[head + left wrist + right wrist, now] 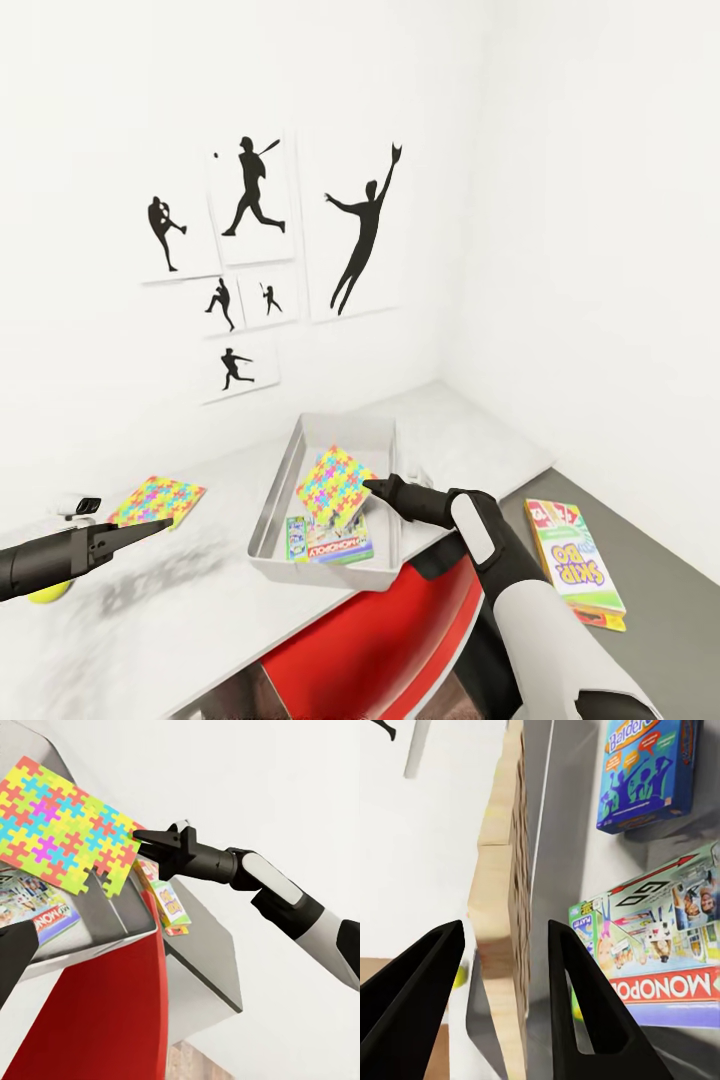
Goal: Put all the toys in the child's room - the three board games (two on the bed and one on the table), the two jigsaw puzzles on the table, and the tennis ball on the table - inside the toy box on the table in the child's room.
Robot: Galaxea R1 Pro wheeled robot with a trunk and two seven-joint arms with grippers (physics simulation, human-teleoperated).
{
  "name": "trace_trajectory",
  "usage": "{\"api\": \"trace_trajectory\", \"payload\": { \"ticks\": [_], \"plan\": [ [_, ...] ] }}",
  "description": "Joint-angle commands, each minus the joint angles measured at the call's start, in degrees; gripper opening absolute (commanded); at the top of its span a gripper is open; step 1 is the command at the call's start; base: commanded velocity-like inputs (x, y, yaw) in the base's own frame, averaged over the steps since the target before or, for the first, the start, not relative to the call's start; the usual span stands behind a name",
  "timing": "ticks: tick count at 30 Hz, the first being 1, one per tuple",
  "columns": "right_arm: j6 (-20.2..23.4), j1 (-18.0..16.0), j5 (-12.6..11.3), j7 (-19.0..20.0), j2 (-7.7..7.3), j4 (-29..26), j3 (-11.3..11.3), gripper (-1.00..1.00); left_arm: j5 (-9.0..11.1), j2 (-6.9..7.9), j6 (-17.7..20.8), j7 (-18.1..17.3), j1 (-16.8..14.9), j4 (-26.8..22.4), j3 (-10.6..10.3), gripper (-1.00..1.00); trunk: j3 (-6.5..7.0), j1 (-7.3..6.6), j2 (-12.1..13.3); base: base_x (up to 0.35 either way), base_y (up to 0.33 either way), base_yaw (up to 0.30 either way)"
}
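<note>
Head view: a jigsaw puzzle (334, 486) is being pinched edgewise by the right gripper (372, 489) above the toy box (275, 500); still held, it is likely being lowered into the box.

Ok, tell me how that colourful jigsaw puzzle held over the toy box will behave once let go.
The flat multicoloured jigsaw puzzle stays straight though the right tool pinches only one edge, so it is probably stiff and light. Tilted over the grey toy box, it would likely drop flat onto the Monopoly board game without rolling.
</note>
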Motion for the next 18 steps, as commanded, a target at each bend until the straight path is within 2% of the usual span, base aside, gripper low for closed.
{"api": "trace_trajectory", "payload": {
  "ticks": [1, 18],
  "plan": [
    [0.5, -0.1, 0.1, 0.2, 0.08, 0.0, -0.4, -1.0, -0.1, 0.01, 0.6, -0.2, 0.0, 0.0, 0.0, 1.0, -0.23, 0.03, -0.1, 0.0, 0.0, 0.0],
    [0.5, -0.1, 0.1, 0.2, 0.08, 0.0, -0.4, -1.0, 0.0, 0.05, 0.6, -0.2, 0.0, 0.0, 0.0, 1.0, -1.82, 0.03, -0.1, 0.0, 0.0, 0.0]
  ]
}}
